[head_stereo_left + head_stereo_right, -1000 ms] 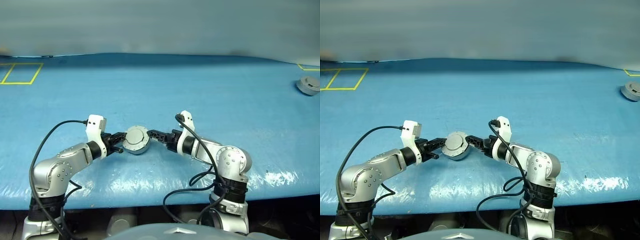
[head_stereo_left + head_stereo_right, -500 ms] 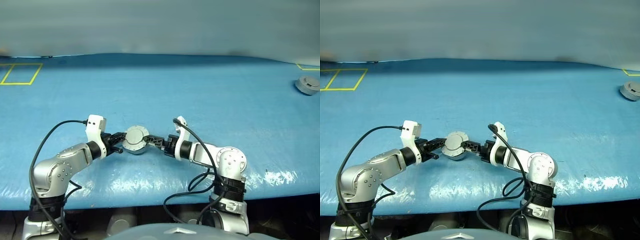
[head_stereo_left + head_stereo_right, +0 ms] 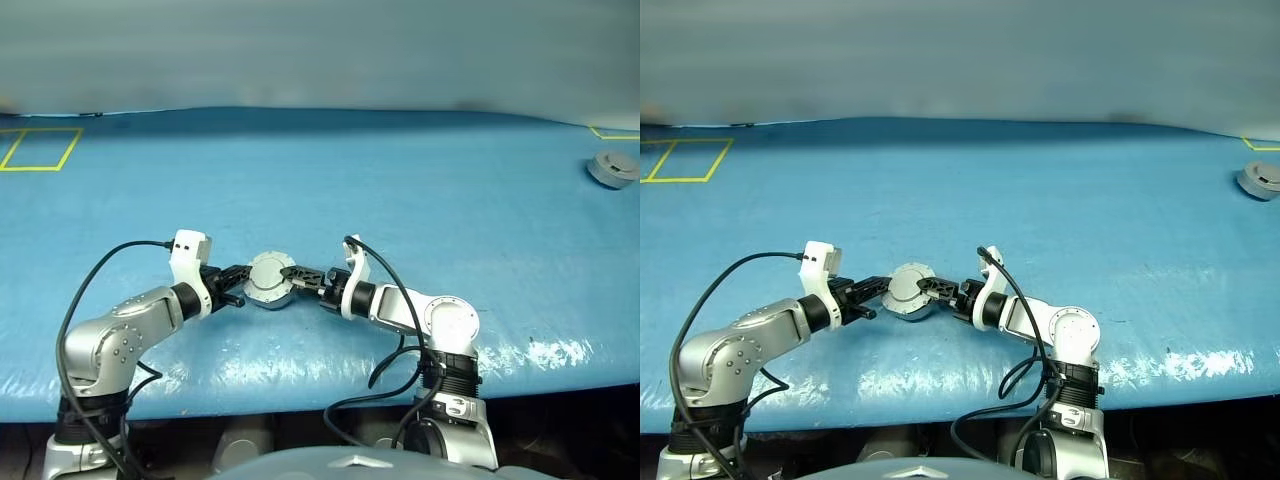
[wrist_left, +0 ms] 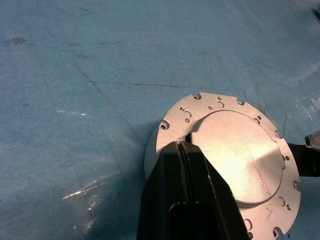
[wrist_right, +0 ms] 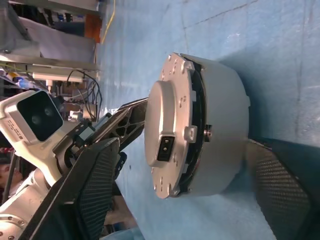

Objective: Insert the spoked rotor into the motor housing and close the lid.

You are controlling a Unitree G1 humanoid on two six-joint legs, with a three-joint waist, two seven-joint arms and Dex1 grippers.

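The motor housing (image 3: 272,296) stands on the blue table near its front edge, with the grey lid (image 3: 268,274) lying on top, plain face up. In the right wrist view a dark gap shows between the lid (image 5: 170,120) and the housing (image 5: 222,125). The spoked rotor is hidden. My left gripper (image 3: 243,275) is shut, its tip (image 4: 182,149) resting on the lid's rim (image 4: 200,107). My right gripper (image 3: 293,275) comes in from the other side, open, one of its fingers (image 5: 90,190) on the lid side and the other past the housing's base.
Another round grey part (image 3: 612,168) lies far off at the back right. A yellow tape square (image 3: 40,148) marks the back left. The table's front edge (image 3: 300,395) runs under both arms.
My right gripper has rolled and shifted left, so its fingers now straddle the housing and lid, slightly narrower. The left gripper and the housing have stayed put.
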